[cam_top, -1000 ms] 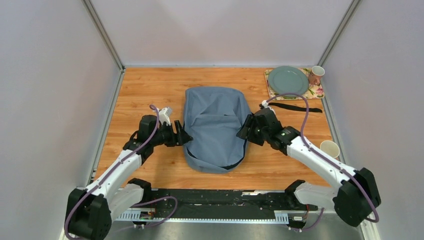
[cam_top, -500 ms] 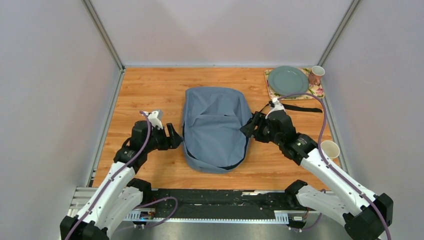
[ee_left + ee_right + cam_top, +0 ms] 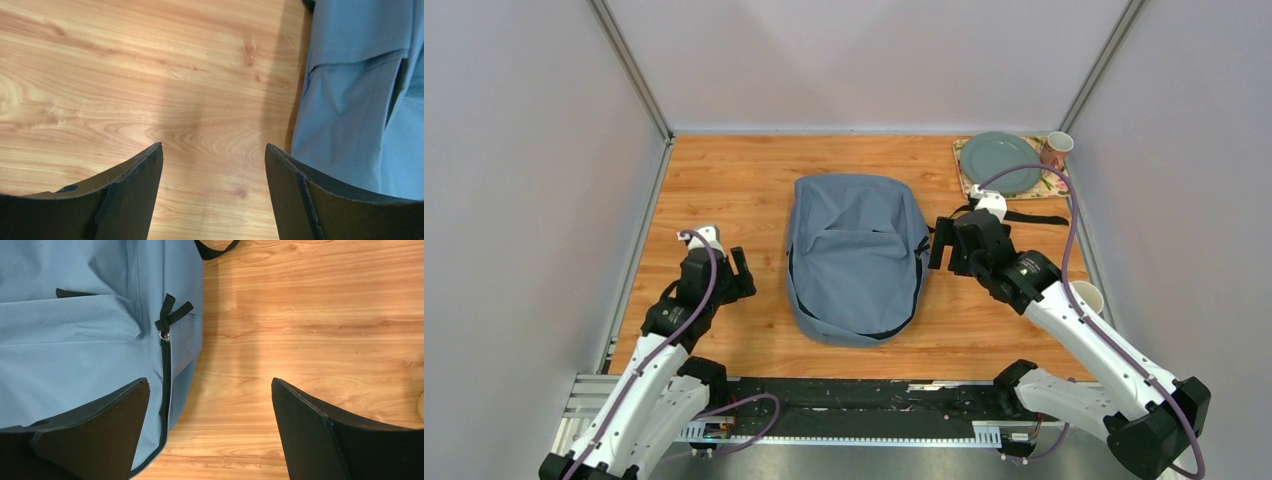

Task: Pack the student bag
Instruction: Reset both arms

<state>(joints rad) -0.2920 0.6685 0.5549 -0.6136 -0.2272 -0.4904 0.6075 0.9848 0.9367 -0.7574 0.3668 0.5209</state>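
Note:
The student bag (image 3: 856, 255), a grey-blue fabric backpack, lies flat in the middle of the wooden table. Its right side with a dark zip and black pull (image 3: 167, 315) fills the left of the right wrist view; its left edge (image 3: 360, 90) shows in the left wrist view. My left gripper (image 3: 742, 274) stands open over bare wood, a short way left of the bag, with nothing between its fingers (image 3: 130, 200). My right gripper (image 3: 944, 246) is open beside the bag's right edge, its left finger (image 3: 95, 435) over the fabric, holding nothing.
A black strap (image 3: 1024, 215) trails from the bag toward the right. At the back right a green plate (image 3: 1001, 160) rests on a patterned mat next to a brown cup (image 3: 1054, 150). A paper cup (image 3: 1084, 296) stands near the right arm. Metal frame walls enclose the table.
Both grippers have drawn back from the bag's sides. The left arm has retreated left and toward the near edge; the right gripper has opened wide and moved up to the right.

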